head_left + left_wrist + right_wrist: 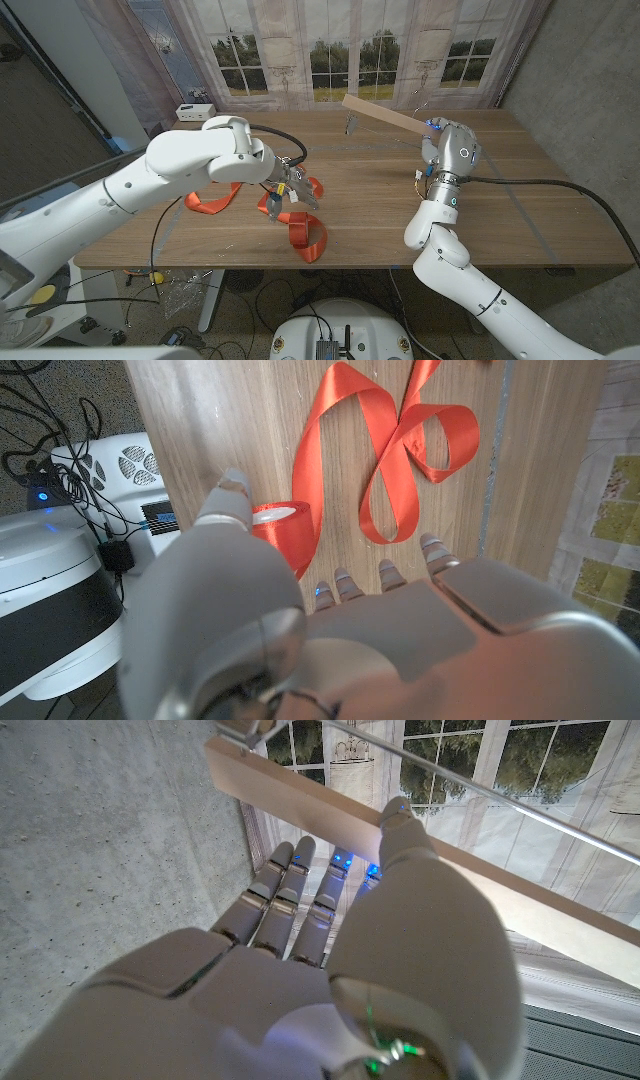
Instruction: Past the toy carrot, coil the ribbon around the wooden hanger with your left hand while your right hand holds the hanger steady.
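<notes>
My right hand (452, 150) grips the wooden hanger (385, 117) at the far right of the table and holds it tilted above the wood. In the right wrist view the fingers (290, 890) lie along the wooden bar (520, 910), with the thumb over it. The orange ribbon (305, 238) lies in loops across the middle of the table. My left hand (288, 187) hangs over it. In the left wrist view a wide stretch of ribbon (288, 530) shows between the thumb (228, 500) and the fingertips (340, 585), not held. The other loops (400, 470) lie flat beyond.
A small white box (193, 110) stands at the back left edge of the table (520, 210). The hanger's metal clip (350, 125) hangs down near the back middle. Curtained windows close off the far side.
</notes>
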Available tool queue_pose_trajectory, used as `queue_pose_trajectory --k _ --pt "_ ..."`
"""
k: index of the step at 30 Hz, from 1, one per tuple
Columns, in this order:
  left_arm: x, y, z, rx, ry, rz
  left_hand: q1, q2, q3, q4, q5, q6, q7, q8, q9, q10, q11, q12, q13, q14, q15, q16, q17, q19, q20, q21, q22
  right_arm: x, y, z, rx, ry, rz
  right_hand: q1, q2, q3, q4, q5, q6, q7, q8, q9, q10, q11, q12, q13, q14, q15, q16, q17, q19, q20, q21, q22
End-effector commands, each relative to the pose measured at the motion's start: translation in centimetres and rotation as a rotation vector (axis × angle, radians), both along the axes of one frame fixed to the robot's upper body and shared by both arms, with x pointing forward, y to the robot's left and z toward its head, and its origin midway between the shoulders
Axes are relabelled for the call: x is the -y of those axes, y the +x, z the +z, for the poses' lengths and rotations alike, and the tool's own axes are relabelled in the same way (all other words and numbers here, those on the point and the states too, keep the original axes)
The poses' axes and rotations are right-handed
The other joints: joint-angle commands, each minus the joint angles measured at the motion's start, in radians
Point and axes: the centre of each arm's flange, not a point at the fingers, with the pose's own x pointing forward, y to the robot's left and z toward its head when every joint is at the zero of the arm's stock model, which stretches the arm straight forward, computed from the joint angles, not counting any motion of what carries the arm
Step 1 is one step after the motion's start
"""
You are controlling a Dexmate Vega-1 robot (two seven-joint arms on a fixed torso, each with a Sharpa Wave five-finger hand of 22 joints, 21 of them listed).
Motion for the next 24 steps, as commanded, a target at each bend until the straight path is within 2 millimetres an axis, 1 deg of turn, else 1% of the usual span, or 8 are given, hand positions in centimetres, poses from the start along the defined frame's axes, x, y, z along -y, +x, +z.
queue_pose_trajectory --k 1,5,10,13,15,17,20,24 --pt "-1.3 0.6 -1.1 -0.032 0.014 -0.083 0.004 -0.012 -0.010 0.001 0.010 0.011 -0.002 0.014 0.003 0.027 0.002 0.016 0.004 -0.001 -0.005 0.005 0.002 0.021 0.003 0.010 0.002 -1.0 0.1 0.1 -0.004 -0.003 -0.014 0.033 0.037 -0.002 0.007 0.006 0.184 0.155 0.004 0.025 0.009 0.001 0.006 0.003 0.011 -0.166 -0.001 0.004 -0.001 -0.025 0.007 0.002" --pt "-1.7 1.0 -1.5 -0.026 0.017 -0.106 0.008 -0.013 -0.015 -0.001 0.012 0.034 -0.011 0.022 0.003 0.045 0.005 0.022 0.005 0.018 -0.013 0.008 0.002 0.034 -0.003 0.013 0.001 -1.3 0.1 0.2 -0.006 -0.004 -0.018 0.034 0.037 -0.002 0.007 0.006 0.183 0.155 0.003 0.025 0.009 -0.001 0.005 0.004 0.011 -0.167 -0.003 0.005 -0.003 -0.026 0.007 0.002" --pt "-2.1 1.4 -2.0 -0.029 0.018 -0.129 0.020 -0.012 -0.019 -0.005 0.016 0.065 -0.022 0.032 0.002 0.065 0.017 0.028 0.006 0.045 -0.024 0.011 0.002 0.073 -0.018 0.024 0.000 -1.6 0.2 0.3 -0.010 -0.008 -0.022 0.034 0.038 -0.003 0.007 0.006 0.183 0.155 0.003 0.025 0.011 0.001 0.005 0.003 0.012 -0.167 -0.003 0.005 -0.003 -0.027 0.008 0.002" --pt "-2.2 1.8 -2.3 -0.039 0.016 -0.141 0.033 -0.007 -0.021 -0.009 0.019 0.082 -0.027 0.036 0.001 0.081 0.015 0.031 0.006 0.078 -0.043 0.015 0.002 0.110 -0.031 0.034 0.000 -1.7 0.2 0.4 -0.012 -0.012 -0.026 0.035 0.038 -0.003 0.007 0.006 0.184 0.155 0.003 0.025 0.011 0.002 0.004 0.003 0.011 -0.167 -0.004 0.005 -0.003 -0.027 0.008 0.002" --pt "-2.3 2.0 -2.6 -0.045 0.013 -0.149 0.036 -0.005 -0.021 -0.010 0.020 0.089 -0.026 0.038 0.000 0.089 0.015 0.033 0.006 0.088 -0.047 0.016 0.002 0.125 -0.035 0.038 0.000 -1.8 0.2 0.5 -0.015 -0.016 -0.028 0.035 0.037 -0.004 0.007 0.006 0.184 0.155 0.003 0.025 0.011 0.002 0.004 0.003 0.012 -0.167 -0.004 0.006 -0.003 -0.027 0.008 0.002" --pt "-2.4 2.1 -2.7 -0.050 0.007 -0.164 0.051 -0.003 -0.024 -0.015 0.021 0.117 -0.026 0.046 -0.001 0.123 0.007 0.042 0.006 0.128 -0.065 0.020 0.002 0.170 -0.049 0.050 0.000 -1.9 0.3 0.5 -0.016 -0.017 -0.029 0.035 0.038 -0.004 0.007 0.006 0.182 0.154 0.003 0.025 0.011 0.001 0.004 0.004 0.012 -0.167 -0.004 0.006 -0.003 -0.027 0.009 0.002" --pt "-2.5 2.2 -2.9 -0.050 -0.006 -0.186 0.067 0.002 -0.031 -0.017 0.022 0.161 -0.027 0.057 -0.002 0.160 0.007 0.048 0.006 0.202 -0.099 0.030 0.003 0.230 -0.066 0.065 0.002 -1.9 0.3 0.5 -0.018 -0.016 -0.031 0.036 0.038 -0.004 0.007 0.006 0.183 0.154 0.003 0.025 0.011 0.002 0.004 0.004 0.012 -0.167 -0.005 0.006 -0.003 -0.027 0.009 0.002" --pt "-2.6 2.5 -3.2 -0.059 -0.007 -0.189 0.084 0.004 -0.036 -0.021 0.021 0.198 -0.025 0.067 -0.002 0.185 0.005 0.051 0.006 0.260 -0.125 0.037 0.004 0.269 -0.077 0.075 0.004 -1.9 0.3 0.6 -0.018 -0.018 -0.031 0.036 0.038 -0.005 0.007 0.006 0.183 0.154 0.002 0.024 0.012 0.001 0.003 0.004 0.012 -0.167 -0.006 0.007 -0.005 -0.028 0.009 0.002"
